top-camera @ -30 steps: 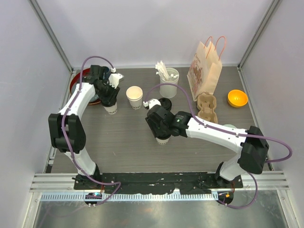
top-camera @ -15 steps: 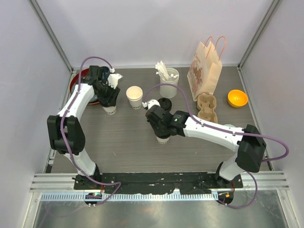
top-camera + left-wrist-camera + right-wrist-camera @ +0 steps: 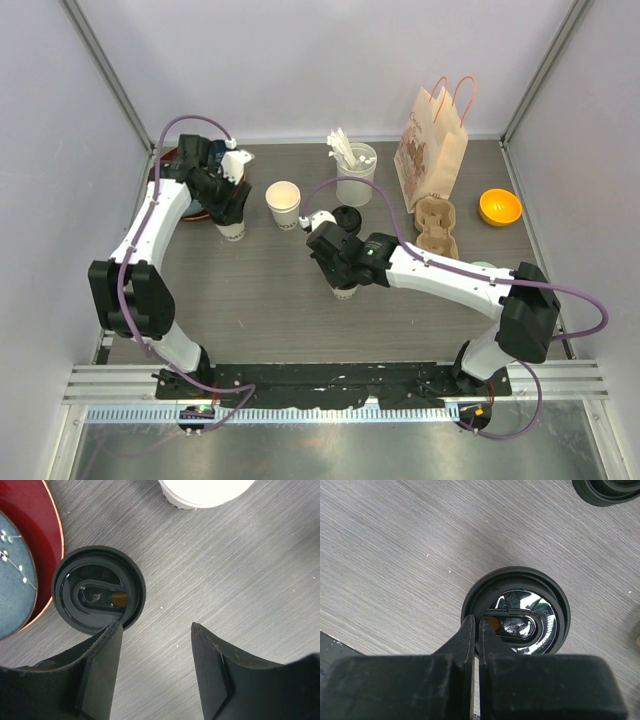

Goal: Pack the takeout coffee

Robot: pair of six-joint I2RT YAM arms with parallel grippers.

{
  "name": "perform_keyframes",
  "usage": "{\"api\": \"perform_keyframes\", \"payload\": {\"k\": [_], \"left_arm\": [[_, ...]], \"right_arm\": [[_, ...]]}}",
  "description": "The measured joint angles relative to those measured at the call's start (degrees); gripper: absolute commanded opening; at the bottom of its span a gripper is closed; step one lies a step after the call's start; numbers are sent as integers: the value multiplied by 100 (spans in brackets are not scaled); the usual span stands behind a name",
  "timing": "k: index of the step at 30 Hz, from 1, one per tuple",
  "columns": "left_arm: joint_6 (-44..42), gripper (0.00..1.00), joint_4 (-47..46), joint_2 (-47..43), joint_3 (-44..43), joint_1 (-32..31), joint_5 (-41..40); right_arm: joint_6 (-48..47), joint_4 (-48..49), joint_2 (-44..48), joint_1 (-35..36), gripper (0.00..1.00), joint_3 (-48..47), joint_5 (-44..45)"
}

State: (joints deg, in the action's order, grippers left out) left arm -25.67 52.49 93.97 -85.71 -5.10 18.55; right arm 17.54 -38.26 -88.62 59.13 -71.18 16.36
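right gripper [image 3: 476, 625]: fingers together over lid [image 3: 520, 612] rim; press straight down, seat evenly
left gripper [image 3: 155, 630]: fingers apart, beside second lid [image 3: 97, 595]

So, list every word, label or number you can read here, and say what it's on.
Nothing here reads clearly.
paper bag: brown print, too small to read.
right arm's lid: embossed lettering around the sip recess, blurred by glare.
left arm's lid: faint raised marks, unreadable.

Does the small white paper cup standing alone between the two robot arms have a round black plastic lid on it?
No, the small white paper cup is open on top, its pale inside showing.
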Motion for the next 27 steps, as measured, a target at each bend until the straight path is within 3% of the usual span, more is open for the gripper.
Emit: {"api": "perform_keyframes", "payload": {"k": [12,20,27], "left_arm": [[20,65,249,-831,-9,63,155],[17,68,269,-929,212,111,249],[15,68,284,-962,365,138,243]], "right_arm": [[-782,-87,-103,-116,1,-761,-640],[-1681,-2,-1432,-837,1,-2035,-1484],[-2190,-127,-2354,-1298,1,-2859,-1663]]}}
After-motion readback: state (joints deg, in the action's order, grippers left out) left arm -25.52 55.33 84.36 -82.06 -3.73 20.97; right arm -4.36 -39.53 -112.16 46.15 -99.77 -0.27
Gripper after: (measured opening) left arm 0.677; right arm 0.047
